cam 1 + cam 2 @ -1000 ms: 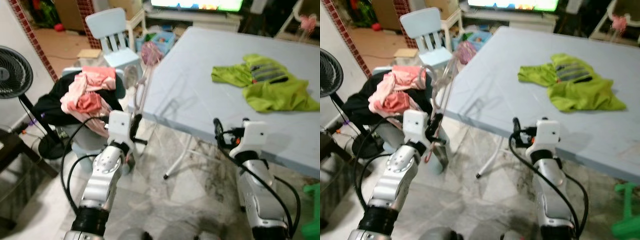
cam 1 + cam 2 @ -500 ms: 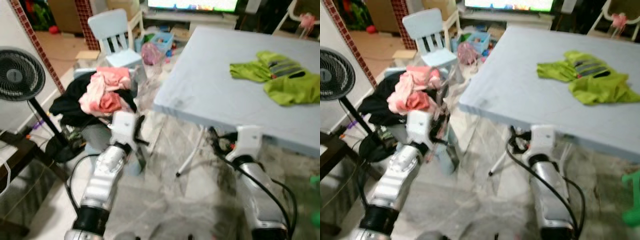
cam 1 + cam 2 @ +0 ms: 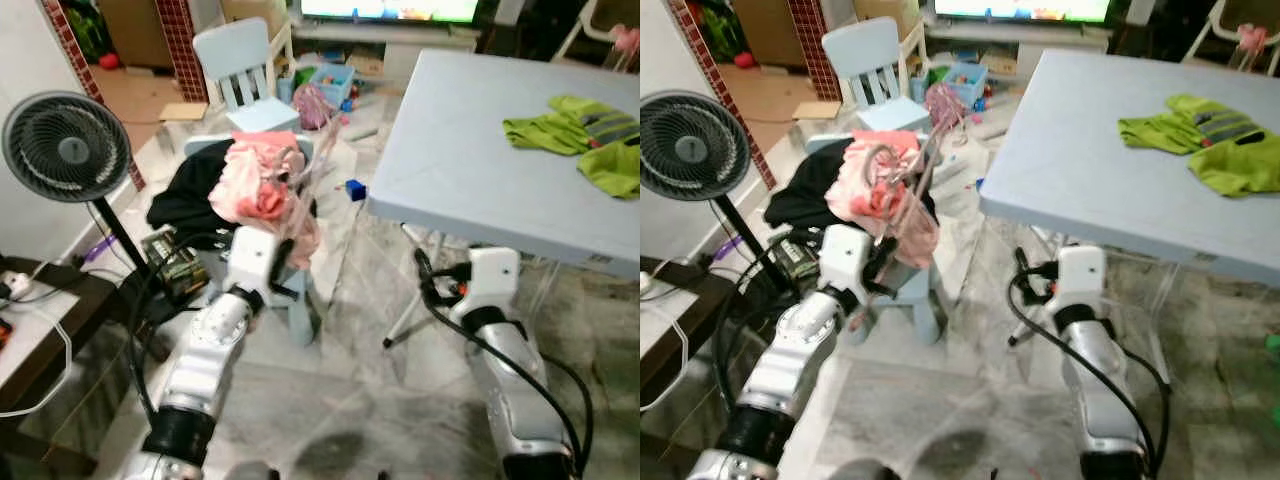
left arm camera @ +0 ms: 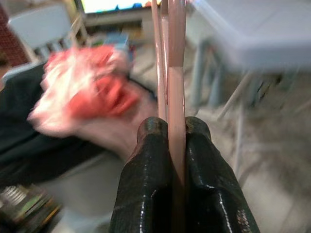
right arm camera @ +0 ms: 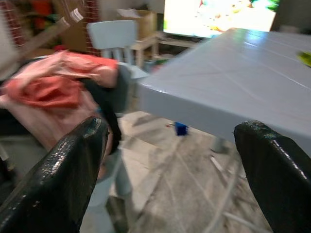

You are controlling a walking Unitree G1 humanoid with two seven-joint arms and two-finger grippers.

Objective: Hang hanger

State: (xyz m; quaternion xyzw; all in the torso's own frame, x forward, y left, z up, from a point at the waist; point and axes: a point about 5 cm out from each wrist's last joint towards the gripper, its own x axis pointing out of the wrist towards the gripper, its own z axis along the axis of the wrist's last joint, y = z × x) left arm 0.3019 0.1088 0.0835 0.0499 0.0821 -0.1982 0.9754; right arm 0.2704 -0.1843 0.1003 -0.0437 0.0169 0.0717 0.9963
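Observation:
A pale pink, see-through hanger [image 3: 912, 190] stands up from my left gripper [image 3: 283, 252], which is shut on its lower bar. In the left wrist view the two black fingers [image 4: 146, 160] press against the hanger's thin rods [image 4: 175, 73]. The hanger's top reaches in front of a heap of pink and black clothes [image 3: 245, 185] lying on a low pale blue seat. My right gripper [image 3: 424, 272] hangs open below the table edge, holding nothing; its fingers [image 5: 63, 184] stand far apart in the right wrist view.
A grey-blue folding table [image 3: 470, 180] with a lime-green garment [image 3: 580, 130] on it fills the right. A black standing fan [image 3: 65, 150] and a dark low table [image 3: 40, 330] are on the left. A small pale blue chair [image 3: 240, 60] stands behind the clothes.
The whole view has swung left: the table slid rightwards and the fan came fully in. My left gripper still holds the hanger, now close to the clothes heap.

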